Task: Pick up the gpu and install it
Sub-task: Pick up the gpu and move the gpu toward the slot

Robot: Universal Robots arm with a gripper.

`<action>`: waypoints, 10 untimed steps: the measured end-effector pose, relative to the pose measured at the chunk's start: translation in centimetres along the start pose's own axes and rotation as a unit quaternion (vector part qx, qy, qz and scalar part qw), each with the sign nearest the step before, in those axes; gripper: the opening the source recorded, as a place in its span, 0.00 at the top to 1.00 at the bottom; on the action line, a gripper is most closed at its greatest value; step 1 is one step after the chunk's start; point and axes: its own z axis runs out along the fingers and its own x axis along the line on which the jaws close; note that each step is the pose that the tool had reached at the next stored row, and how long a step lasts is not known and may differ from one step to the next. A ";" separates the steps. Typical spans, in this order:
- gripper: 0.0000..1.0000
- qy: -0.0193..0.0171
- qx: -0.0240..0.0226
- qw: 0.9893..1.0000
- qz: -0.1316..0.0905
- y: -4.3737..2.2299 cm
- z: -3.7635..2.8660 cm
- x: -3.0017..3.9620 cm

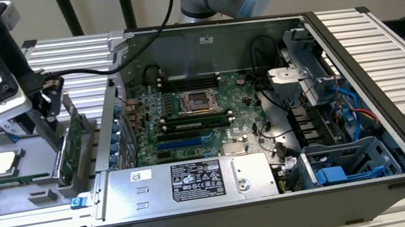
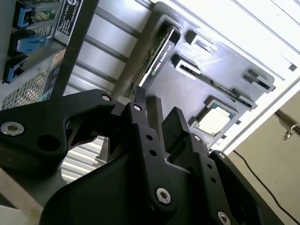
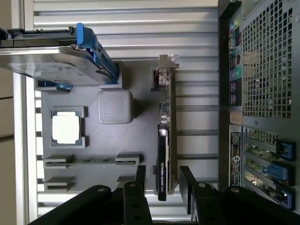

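Tool (image 3: 163,172) is open, fingers (image 3: 140,174) spread to either side of the gpu (image 3: 166,117) with a visible gap on each side in the first wrist view, nothing gripped. Gpu stands on edge in a slot of the gray holder tray (image 3: 140,98) on the table (image 1: 384,38), one end right between the tool's fingers. Open computer case (image 1: 243,222) sits on one side of the tool, processor chip (image 3: 65,128) and hard drive (image 3: 47,61) on the other.
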 end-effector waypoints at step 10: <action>0.00 0.001 0.000 1.000 0.000 -0.10 0.31 -0.01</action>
